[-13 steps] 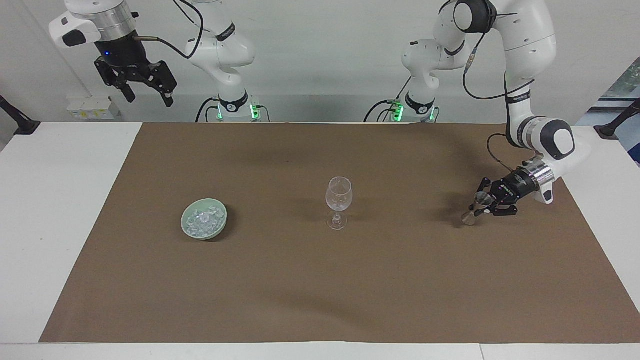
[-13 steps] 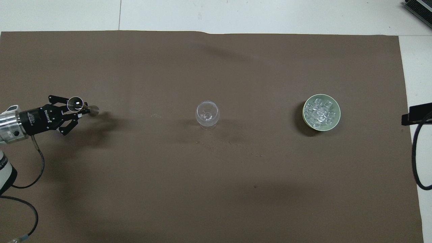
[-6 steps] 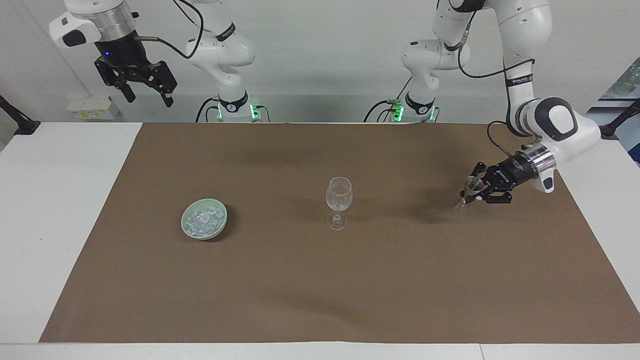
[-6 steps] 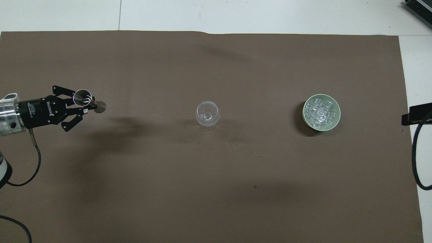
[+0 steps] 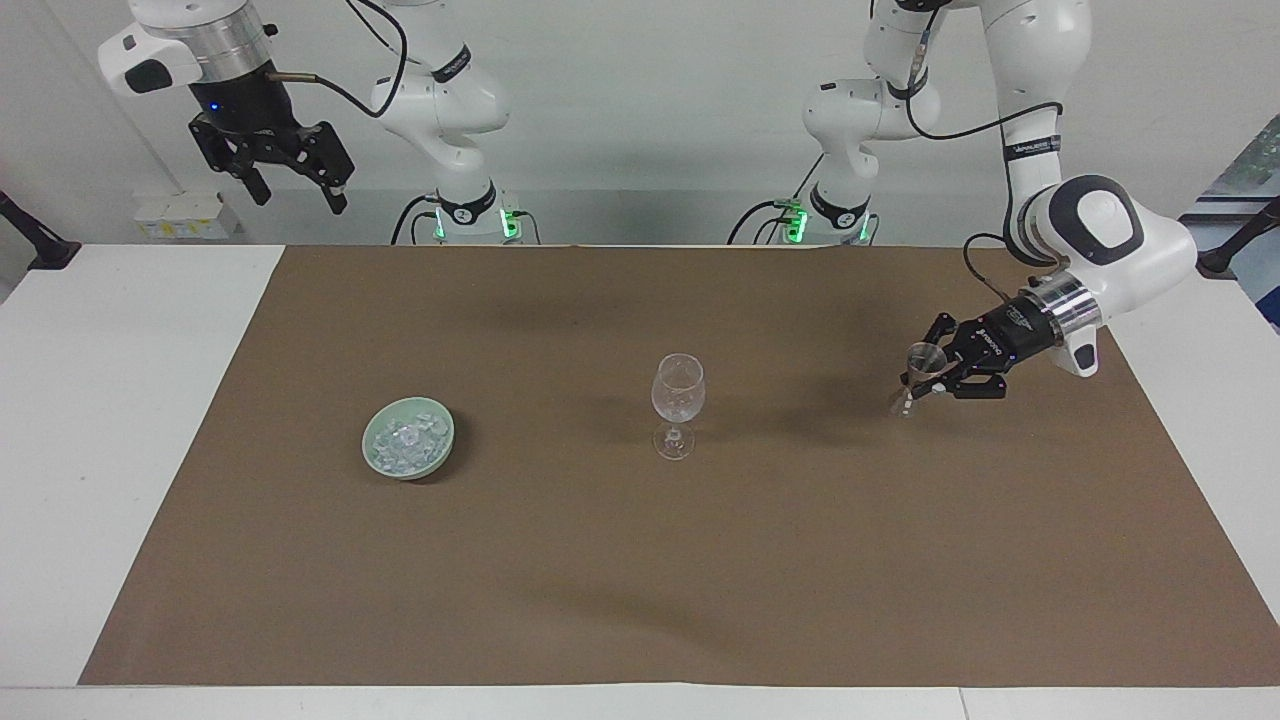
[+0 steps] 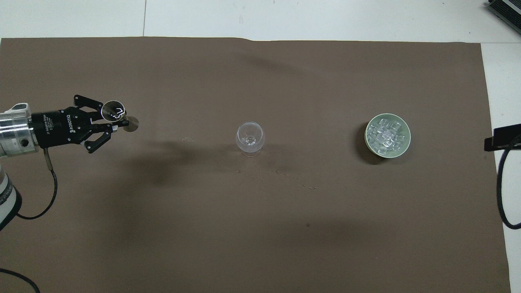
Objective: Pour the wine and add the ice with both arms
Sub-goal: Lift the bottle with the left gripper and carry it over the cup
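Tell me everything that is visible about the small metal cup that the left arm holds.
The small metal cup is a shiny, silver-coloured double-cone measure: a wide round mouth on top, a narrow waist, and a smaller cone below. It looks like polished steel. The left gripper is shut on its waist. It is lifted clear of the brown mat, roughly upright and slightly tilted, toward the left arm's end of the table. Whether it holds liquid cannot be told.

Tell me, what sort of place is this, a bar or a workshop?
Most likely a robotics test lab staging a drink-making trial. Two white robot arms stand at a plain white table under a brown mat, with only a wine glass and a bowl of ice.
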